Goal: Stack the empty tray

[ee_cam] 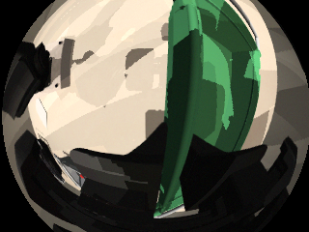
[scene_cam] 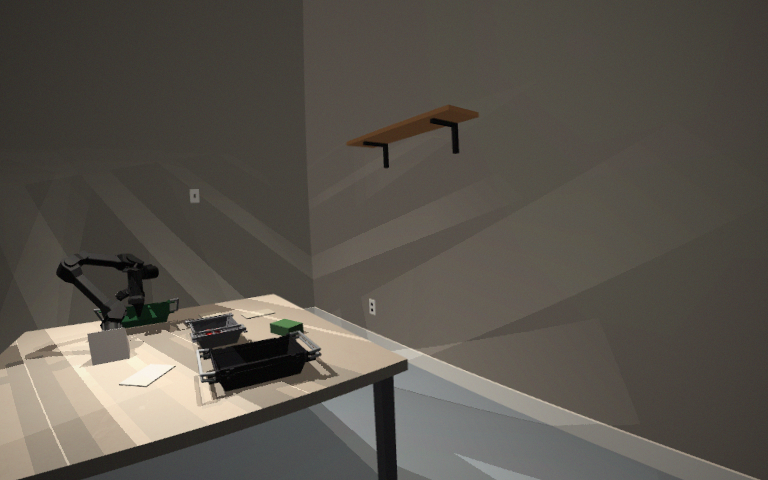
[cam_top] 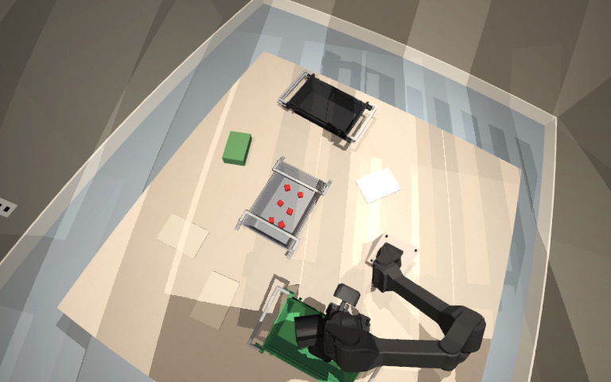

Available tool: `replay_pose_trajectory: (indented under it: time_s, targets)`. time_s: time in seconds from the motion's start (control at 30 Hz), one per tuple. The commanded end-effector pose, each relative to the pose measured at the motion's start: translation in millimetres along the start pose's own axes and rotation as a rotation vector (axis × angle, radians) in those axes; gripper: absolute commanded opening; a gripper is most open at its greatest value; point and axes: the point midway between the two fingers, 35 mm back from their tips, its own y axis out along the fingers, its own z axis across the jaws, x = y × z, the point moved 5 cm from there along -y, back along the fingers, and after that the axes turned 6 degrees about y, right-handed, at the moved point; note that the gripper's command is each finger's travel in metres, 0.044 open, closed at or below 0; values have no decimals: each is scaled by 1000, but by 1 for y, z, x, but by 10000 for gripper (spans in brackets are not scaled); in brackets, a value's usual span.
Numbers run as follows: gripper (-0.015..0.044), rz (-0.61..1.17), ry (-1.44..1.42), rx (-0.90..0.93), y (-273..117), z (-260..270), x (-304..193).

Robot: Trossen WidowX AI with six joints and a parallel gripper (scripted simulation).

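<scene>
Across the surface (cam_top: 117, 288) (scene_cam: 351, 356) (ee_cam: 116, 106), we see the black arm (cam_top: 418, 353) (scene_cam: 87, 288) reaching over the empty green tray (cam_top: 281, 333) (scene_cam: 152, 314) (ee_cam: 212, 97), our jaws pinching its side wall. In the wrist view that wall runs between the fingertips, with the tray's hollow toward three o'clock. From above, we find a black tray (cam_top: 328, 107) (scene_cam: 260, 367) well off at twelve o'clock from the jaws; nearer, toward eleven, the loaded grey tray (cam_top: 266, 202) (scene_cam: 220, 337) (ee_cam: 71, 173) has both bars (cam_top: 297, 178) (scene_cam: 226, 331) across its top, above small red blocks (cam_top: 289, 211) (scene_cam: 212, 332) (ee_cam: 82, 177).
</scene>
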Motion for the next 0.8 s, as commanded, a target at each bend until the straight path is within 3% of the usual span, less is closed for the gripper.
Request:
replay_pose_trajectory:
  time_s: [0.0, 0.77]
  targets:
    - [0, 7, -15, -24, -7, -6, 1]
    - [0, 9, -17, -26, -45, -55, -9]
